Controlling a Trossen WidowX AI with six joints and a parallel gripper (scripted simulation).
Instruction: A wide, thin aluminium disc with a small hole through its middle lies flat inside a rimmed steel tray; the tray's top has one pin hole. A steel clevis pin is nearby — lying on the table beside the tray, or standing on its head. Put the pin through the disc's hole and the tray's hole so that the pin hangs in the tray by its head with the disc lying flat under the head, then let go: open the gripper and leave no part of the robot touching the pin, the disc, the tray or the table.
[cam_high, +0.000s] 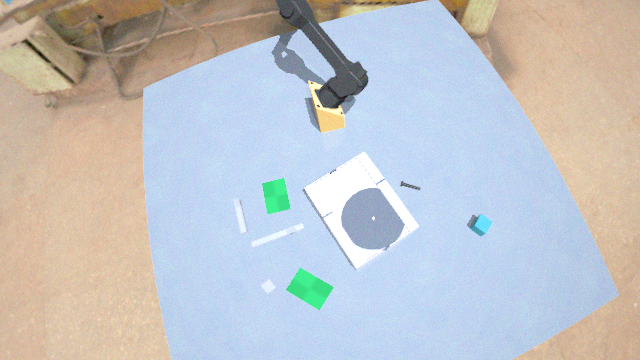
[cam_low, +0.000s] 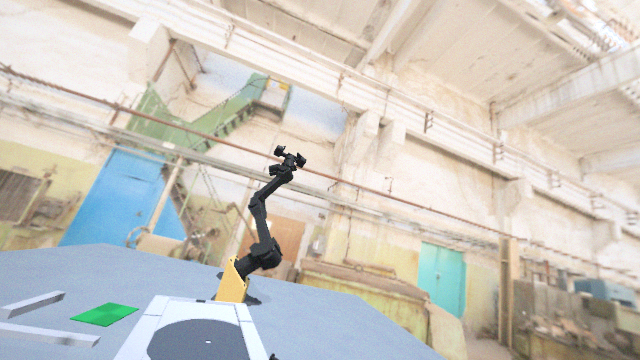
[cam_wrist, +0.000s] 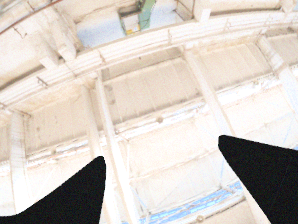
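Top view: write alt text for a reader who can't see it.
A dark disc lies in a white tray, a steel pin on the blue table beside it. A black arm on a yellow base reaches away from them.

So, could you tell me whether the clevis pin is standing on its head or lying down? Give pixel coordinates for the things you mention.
Lying down: in the top view the pin (cam_high: 411, 186) stretches lengthwise along the table beside the tray (cam_high: 327, 192) (cam_low: 180, 306).

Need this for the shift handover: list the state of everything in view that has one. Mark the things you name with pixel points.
Hand (cam_low: 290, 154) (cam_wrist: 164, 152): open, raised well above the table
Pin (cam_high: 411, 186): lying on its side on the table, beside the tray
Disc (cam_high: 365, 230) (cam_low: 192, 345): flat inside the tray, no pin through its hole
Tray (cam_high: 334, 192) (cam_low: 197, 308): on the table, disc inside
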